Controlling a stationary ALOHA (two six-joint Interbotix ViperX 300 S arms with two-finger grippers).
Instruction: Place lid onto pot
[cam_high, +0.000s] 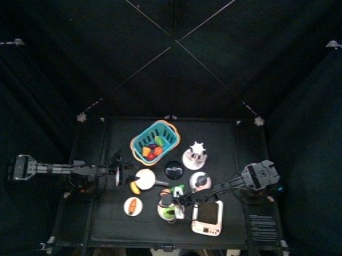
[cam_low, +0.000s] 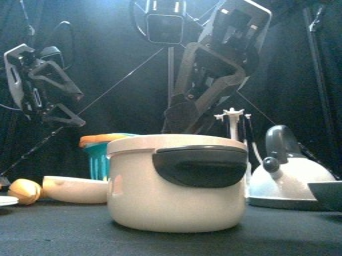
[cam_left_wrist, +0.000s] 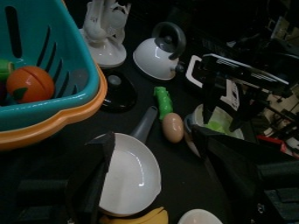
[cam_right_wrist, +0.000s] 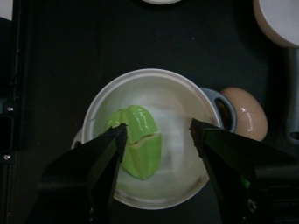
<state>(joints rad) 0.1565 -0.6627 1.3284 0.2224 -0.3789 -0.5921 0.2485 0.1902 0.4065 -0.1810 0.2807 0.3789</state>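
Pot (cam_low: 177, 183), plain white with black handle, no legible writing.

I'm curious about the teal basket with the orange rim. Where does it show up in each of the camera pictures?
Top view: the basket sits toward the table's back, left of middle.
Front view: only its edge shows, behind the pot, on the left.
Left wrist view: large at the left edge, with food inside.
Right wrist view: not in it.
Shared landmark: the white utensil stand standing near it.
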